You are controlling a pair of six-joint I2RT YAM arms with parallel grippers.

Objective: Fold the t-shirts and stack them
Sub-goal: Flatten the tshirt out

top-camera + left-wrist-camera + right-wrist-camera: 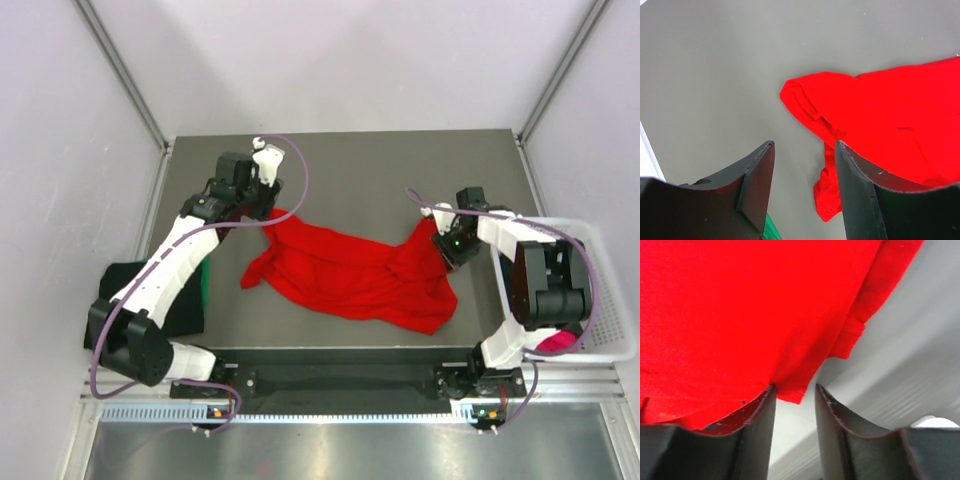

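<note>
Far left, at the table (400, 165) edge: black t-shirt (118, 272) with a green t-shirt (205, 288) showing beside it, both partly under the left arm.

Left gripper (805, 145) hovers over the rear-left of the table, jaws apart, nothing between them but bare grey surface. It is just beside the red shirt's nearest sleeve, not touching it.

Centre: red t-shirt (350, 275) lies crumpled and unfolded on the table, stretched diagonally from left to right.

Right gripper (795, 387) sits at the shirt's right-hand corner. Jaws parted, with a clear gap between them; the red hem meets the tip of one finger (757, 415) but is not pinched.

Far right: white mesh basket (615, 290) off the table edge, with a magenta-pink t-shirt (557, 343) inside.
</note>
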